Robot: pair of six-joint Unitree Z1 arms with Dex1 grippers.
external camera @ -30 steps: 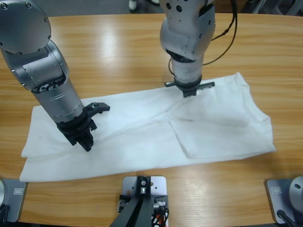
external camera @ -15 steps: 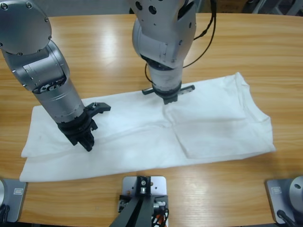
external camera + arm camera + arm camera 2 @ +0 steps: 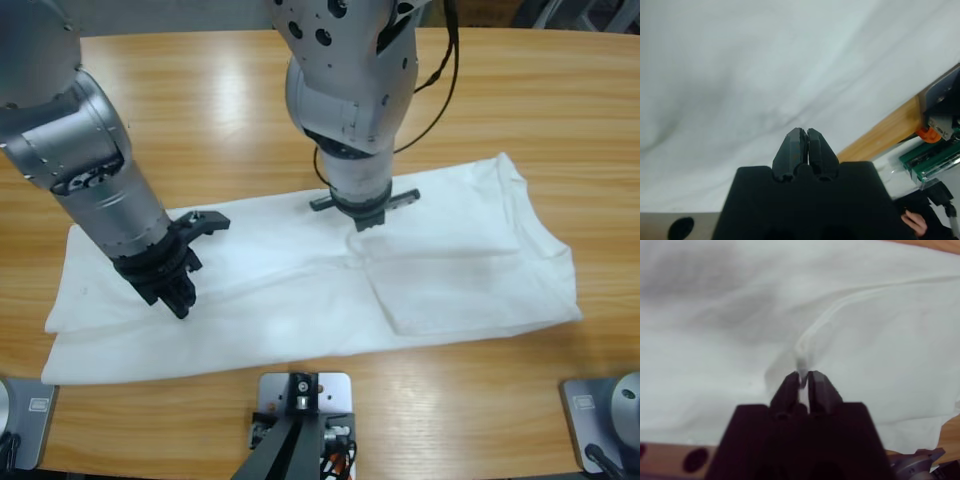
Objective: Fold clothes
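Observation:
The clothes are one white T-shirt [image 3: 300,290] lying flat lengthwise across the table, with a folded-over flap at its right half. My right gripper [image 3: 366,222] comes down from the top middle onto the shirt's centre. In the right wrist view that gripper [image 3: 804,375] is just opening around a small raised ridge of the T-shirt [image 3: 880,340]. My left gripper [image 3: 180,303] stands over the shirt's left part, pointing toward the near edge. In the left wrist view it [image 3: 802,132] is shut, with nothing seen between the jaws and the white fabric [image 3: 765,75] beneath.
Bare wooden table [image 3: 200,110] surrounds the shirt on all sides. A black cable [image 3: 452,80] hangs beside the right arm. In the left wrist view the table's near edge [image 3: 880,132] shows, and a person's hand [image 3: 914,222] sits at the lower right corner.
The right arm has swung left from the shirt's upper right part to its centre, then dropped slightly lower, and the fabric there has bunched. The left arm has shifted only slightly.

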